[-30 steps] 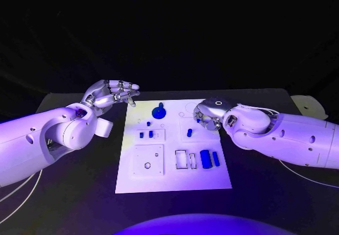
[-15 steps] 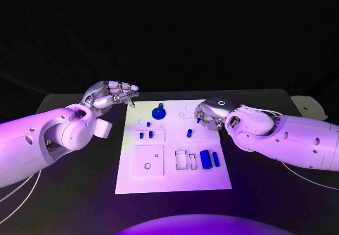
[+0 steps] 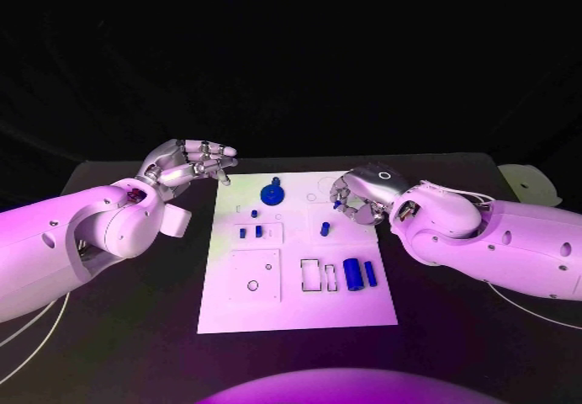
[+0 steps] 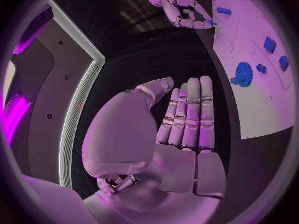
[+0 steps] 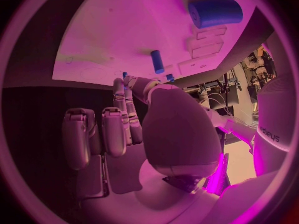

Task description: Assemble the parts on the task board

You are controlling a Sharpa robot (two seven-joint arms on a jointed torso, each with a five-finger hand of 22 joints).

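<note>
The right hand point(image 3: 360, 199) pinches a small blue peg point(image 5: 125, 75) above the flat white task board point(image 3: 291, 303). The left hand point(image 3: 191, 163) hovers with curled fingers holding nothing, beside a toothed blue gear point(image 3: 273, 194).

Black table point(image 3: 134, 320) — white task board point(image 3: 230, 307)

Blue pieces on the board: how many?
7: gear at the far end, tiny stud and two blocks left of middle, peg by the right hand, two cylinders near right. The hand may hide more.
</note>
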